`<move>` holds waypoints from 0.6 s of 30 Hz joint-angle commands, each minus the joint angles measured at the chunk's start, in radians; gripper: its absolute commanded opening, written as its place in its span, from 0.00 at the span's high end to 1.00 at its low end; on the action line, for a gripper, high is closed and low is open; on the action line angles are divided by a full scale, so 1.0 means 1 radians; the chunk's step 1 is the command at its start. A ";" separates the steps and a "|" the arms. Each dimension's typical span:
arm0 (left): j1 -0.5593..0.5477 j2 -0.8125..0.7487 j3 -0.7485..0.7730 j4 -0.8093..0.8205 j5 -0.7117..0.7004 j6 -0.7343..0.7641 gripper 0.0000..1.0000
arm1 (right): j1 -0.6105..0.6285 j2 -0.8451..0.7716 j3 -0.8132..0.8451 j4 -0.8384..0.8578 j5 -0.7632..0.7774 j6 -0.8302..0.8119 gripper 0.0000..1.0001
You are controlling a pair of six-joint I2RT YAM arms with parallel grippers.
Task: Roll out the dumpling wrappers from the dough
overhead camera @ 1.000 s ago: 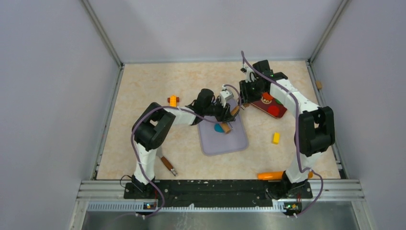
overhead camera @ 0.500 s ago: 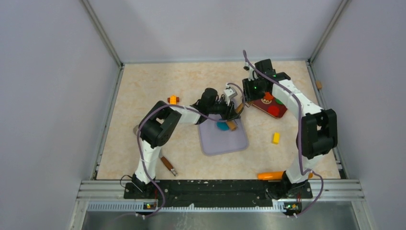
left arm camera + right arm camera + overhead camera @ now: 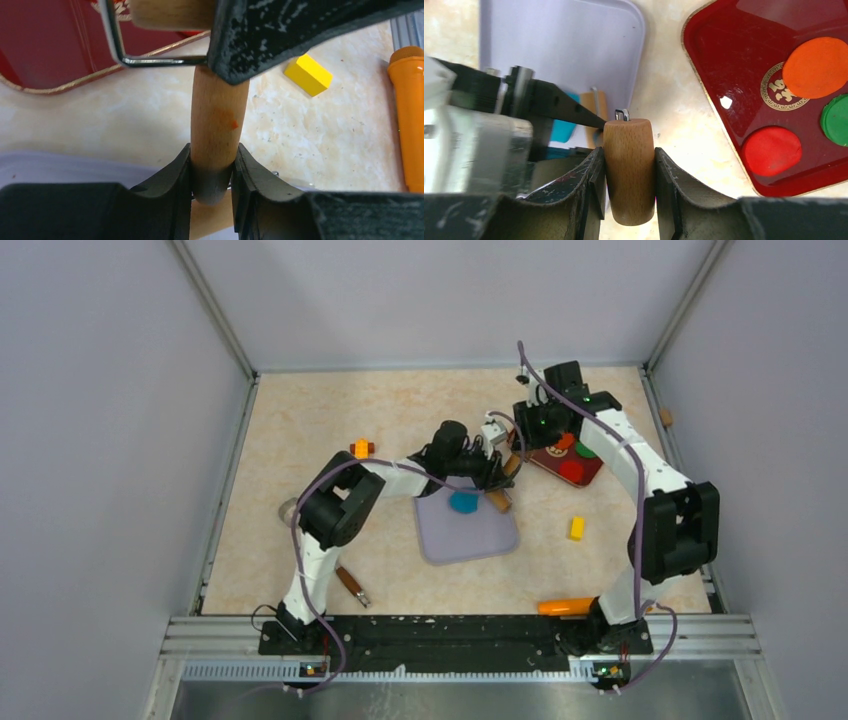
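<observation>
The teal-blue dough [image 3: 462,502] lies as a small lump on the lavender mat [image 3: 466,535]; it also shows in the right wrist view [image 3: 561,131]. The tan wooden roller [image 3: 498,500] rests at the mat's right edge, just right of the dough. My left gripper [image 3: 497,473] is shut on the roller's wooden handle [image 3: 215,125]. My right gripper [image 3: 520,445] is shut on the roller's other wooden end [image 3: 629,160]. No teal-blue wrappers show.
A red tray [image 3: 590,475] with orange, red and green discs sits right of the mat. A yellow block [image 3: 576,528], an orange stick [image 3: 565,606], an orange block [image 3: 361,449] and a brown tool [image 3: 351,585] lie around.
Both grippers and the roller have moved to the right. The roller has come off the dough, which now lies uncovered on the mat.
</observation>
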 commanded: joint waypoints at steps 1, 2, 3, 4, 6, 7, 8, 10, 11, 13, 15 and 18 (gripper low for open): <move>-0.003 -0.049 0.078 0.005 -0.104 -0.025 1.00 | -0.012 -0.111 0.027 -0.126 -0.229 0.048 1.00; -0.003 -0.072 0.076 0.003 -0.104 -0.019 1.00 | -0.020 -0.125 0.032 -0.128 -0.254 0.044 1.00; -0.002 -0.096 0.073 -0.005 -0.104 -0.011 1.00 | -0.023 -0.141 0.031 -0.128 -0.278 0.037 1.00; -0.001 -0.122 0.072 -0.020 -0.102 0.002 1.00 | -0.024 -0.157 0.028 -0.126 -0.298 0.028 1.00; 0.000 -0.172 0.056 -0.057 -0.100 0.037 1.00 | -0.023 -0.191 0.001 -0.106 -0.349 0.017 1.00; -0.002 -0.196 0.042 -0.074 -0.101 0.058 1.00 | -0.023 -0.208 -0.017 -0.090 -0.369 0.013 1.00; -0.001 -0.222 0.029 -0.104 -0.111 0.083 1.00 | -0.022 -0.223 -0.039 -0.066 -0.386 0.011 1.00; -0.001 -0.264 -0.001 -0.146 -0.150 0.133 1.00 | -0.022 -0.240 -0.082 -0.018 -0.408 0.008 1.00; -0.001 -0.283 -0.020 -0.159 -0.175 0.156 1.00 | -0.021 -0.244 -0.100 0.005 -0.416 0.004 1.00; 0.000 -0.305 -0.058 -0.184 -0.206 0.188 1.00 | -0.009 -0.231 -0.126 0.052 -0.420 0.004 1.00; 0.001 -0.316 -0.080 -0.198 -0.225 0.193 1.00 | 0.012 -0.206 -0.130 0.080 -0.420 -0.032 1.00; -0.001 -0.321 -0.105 -0.192 -0.289 0.170 1.00 | 0.043 -0.165 -0.124 0.107 -0.416 -0.073 1.00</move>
